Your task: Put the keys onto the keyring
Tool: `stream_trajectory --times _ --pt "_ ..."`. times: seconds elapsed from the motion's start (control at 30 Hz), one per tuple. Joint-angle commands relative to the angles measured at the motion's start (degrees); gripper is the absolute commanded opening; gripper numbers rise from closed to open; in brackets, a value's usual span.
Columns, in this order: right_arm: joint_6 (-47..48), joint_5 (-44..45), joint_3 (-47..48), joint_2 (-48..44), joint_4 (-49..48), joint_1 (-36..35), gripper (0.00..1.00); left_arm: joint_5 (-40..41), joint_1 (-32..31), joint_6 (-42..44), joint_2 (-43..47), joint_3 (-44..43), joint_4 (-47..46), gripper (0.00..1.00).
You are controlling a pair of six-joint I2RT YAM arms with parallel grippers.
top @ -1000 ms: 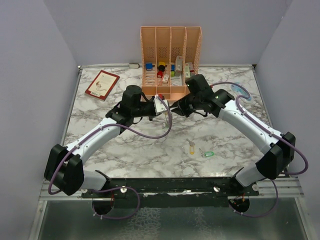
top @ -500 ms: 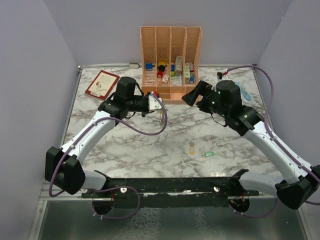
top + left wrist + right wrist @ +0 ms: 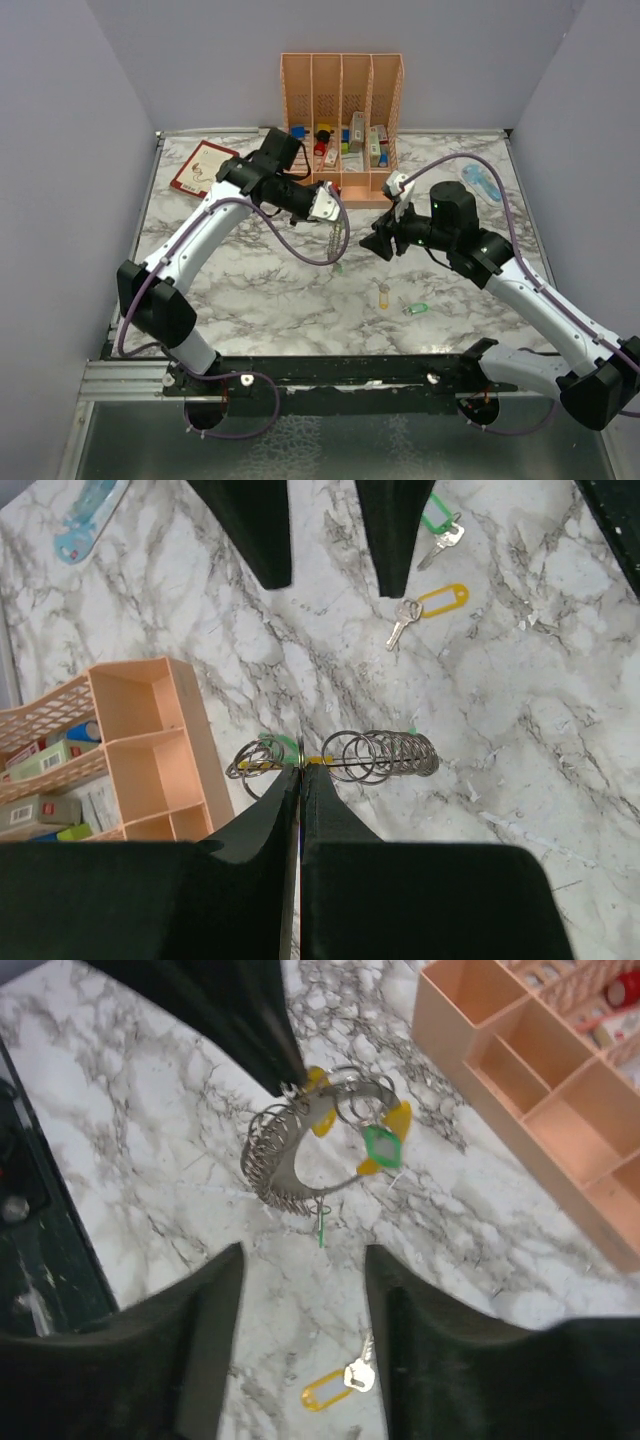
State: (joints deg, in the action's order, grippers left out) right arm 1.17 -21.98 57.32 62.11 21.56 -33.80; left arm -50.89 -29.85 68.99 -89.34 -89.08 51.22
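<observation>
L gripper [image 3: 300, 770] clenched on large silver-grey wire keyring [image 3: 385, 755], held above white marble table [image 3: 250, 290] centre. R gripper [image 3: 302, 1255] released, empty, at ring's 3 o'clock. Loose yellow-headed silver key [image 3: 425, 605] and green-headed key [image 3: 440, 530] lie at 5 o'clock; grab one by head, blade free, approach ring slowly.

From above, the keyring [image 3: 336, 243] is too small to show what hangs on it. In the left wrist view, the left gripper [image 3: 300, 772] hides the ring's pinched part, the left edge cuts the rack [image 3: 192, 735], and a finger of the right gripper [image 3: 333, 588] covers part of the green key [image 3: 443, 535].
</observation>
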Motion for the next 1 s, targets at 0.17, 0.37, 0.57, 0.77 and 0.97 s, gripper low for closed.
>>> stream_trajectory --times 0.17,0.37,0.57,0.77,0.97 --pt "12.61 -9.70 0.75 -1.19 -1.64 -0.21 0.30 1.53 -4.37 9.58 -9.22 -15.98 22.40 0.00" --pt "13.19 -8.94 -0.78 -1.45 -5.23 -0.21 0.20 1.68 -6.67 9.27 -12.10 -20.98 25.93 0.00" --pt "11.06 -11.52 -2.41 -1.54 -9.41 -0.21 0.20 -0.28 -7.24 7.65 -11.70 -21.13 24.54 0.00" --pt "7.86 -14.51 -3.87 -1.26 -10.67 -0.21 0.22 -1.97 -7.24 3.99 -8.97 -17.11 18.08 0.00" --pt "4.75 -15.04 -6.01 -2.51 -13.79 -0.21 0.23 -3.66 -7.24 1.67 -8.22 -15.02 14.69 0.00"
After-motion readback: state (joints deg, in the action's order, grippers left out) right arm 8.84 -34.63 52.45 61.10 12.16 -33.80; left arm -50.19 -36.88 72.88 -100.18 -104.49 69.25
